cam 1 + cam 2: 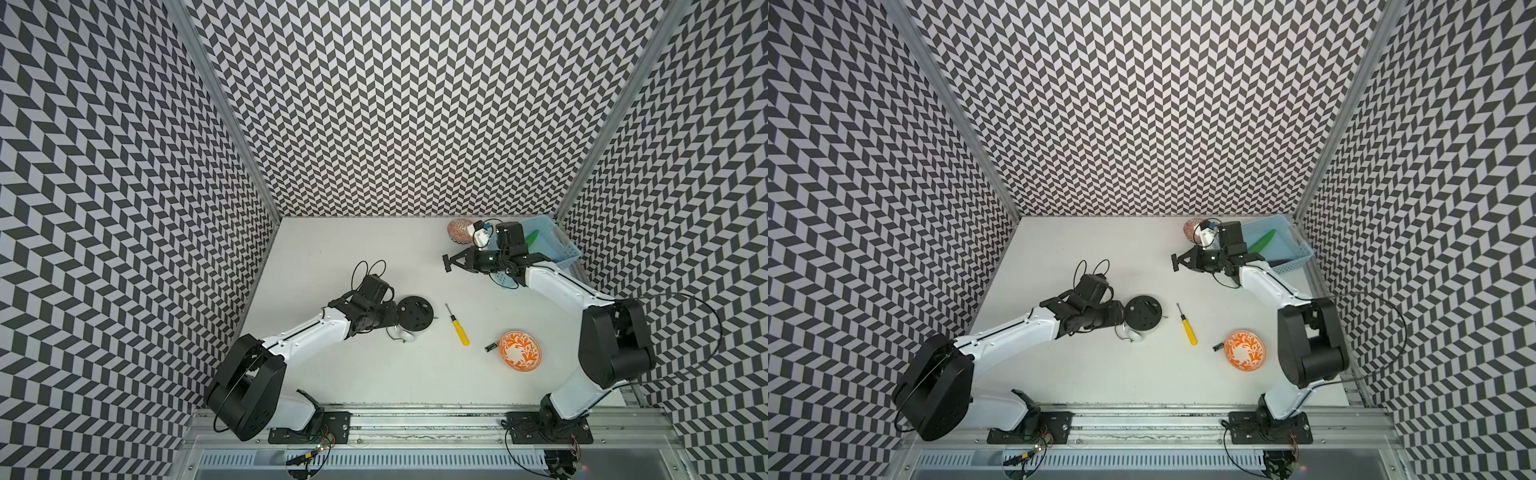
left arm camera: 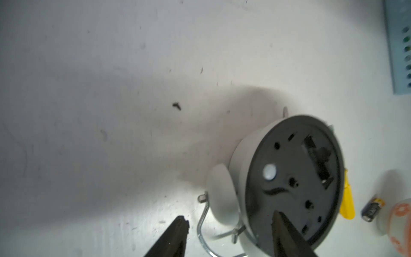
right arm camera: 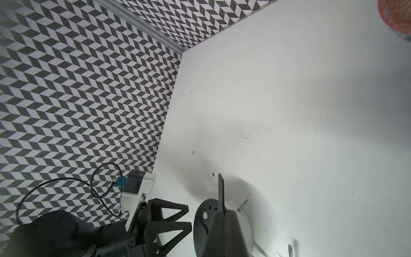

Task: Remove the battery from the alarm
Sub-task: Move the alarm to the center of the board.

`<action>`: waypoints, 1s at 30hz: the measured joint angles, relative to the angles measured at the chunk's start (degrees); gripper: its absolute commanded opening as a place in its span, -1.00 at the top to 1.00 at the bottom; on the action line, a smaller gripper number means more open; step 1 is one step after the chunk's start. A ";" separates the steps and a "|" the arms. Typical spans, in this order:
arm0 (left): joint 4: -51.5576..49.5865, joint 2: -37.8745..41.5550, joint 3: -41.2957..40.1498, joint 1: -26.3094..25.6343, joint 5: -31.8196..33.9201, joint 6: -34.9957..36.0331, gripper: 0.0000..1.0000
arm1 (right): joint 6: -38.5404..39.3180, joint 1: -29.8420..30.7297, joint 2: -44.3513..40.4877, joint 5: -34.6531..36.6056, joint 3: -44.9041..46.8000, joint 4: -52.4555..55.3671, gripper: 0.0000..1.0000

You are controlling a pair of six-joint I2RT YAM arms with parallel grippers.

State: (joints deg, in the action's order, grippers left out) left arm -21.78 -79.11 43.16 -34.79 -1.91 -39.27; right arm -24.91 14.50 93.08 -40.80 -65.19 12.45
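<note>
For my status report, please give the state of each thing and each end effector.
alarm: black back up, battery compartment open, looks empty.
battery: out, lying beside the orange bowl.
screwdriver: lying flat, not held.
orange bowl: upright, empty.
left end effector: open, by the alarm.
right end effector: shut, holding a thin black piece.

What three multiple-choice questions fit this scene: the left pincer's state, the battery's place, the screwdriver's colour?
1. The left pincer is: A open; B shut on the battery; C shut on the screwdriver.
2. The battery lies: A inside the orange bowl; B on the table beside that bowl; C in the left pincer.
3. The screwdriver's handle is: A red; B yellow; C green.
A, its fingers stand apart; B, it lies just outside the bowl's rim; B, the handle shows yellow.
</note>
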 measured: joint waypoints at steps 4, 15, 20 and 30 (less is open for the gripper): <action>-0.22 0.48 -1.79 -1.75 1.70 -2.73 -0.02 | 0.50 0.07 -4.70 -0.04 4.76 1.86 1.00; -1.53 4.07 -3.54 -6.08 5.27 -5.53 -0.03 | 2.01 0.04 -11.21 0.02 8.17 5.38 1.00; -0.63 0.22 -3.93 -6.08 5.60 -5.46 0.01 | 2.45 0.04 -12.61 -0.02 9.38 5.55 1.00; 0.22 -8.61 0.07 -2.89 9.29 -0.72 0.00 | 3.34 0.22 -13.03 0.07 10.54 6.99 1.00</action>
State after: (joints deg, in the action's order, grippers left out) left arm -21.56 -87.72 43.22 -37.67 7.38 -39.99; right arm -21.56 14.72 80.05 -40.73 -54.65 19.44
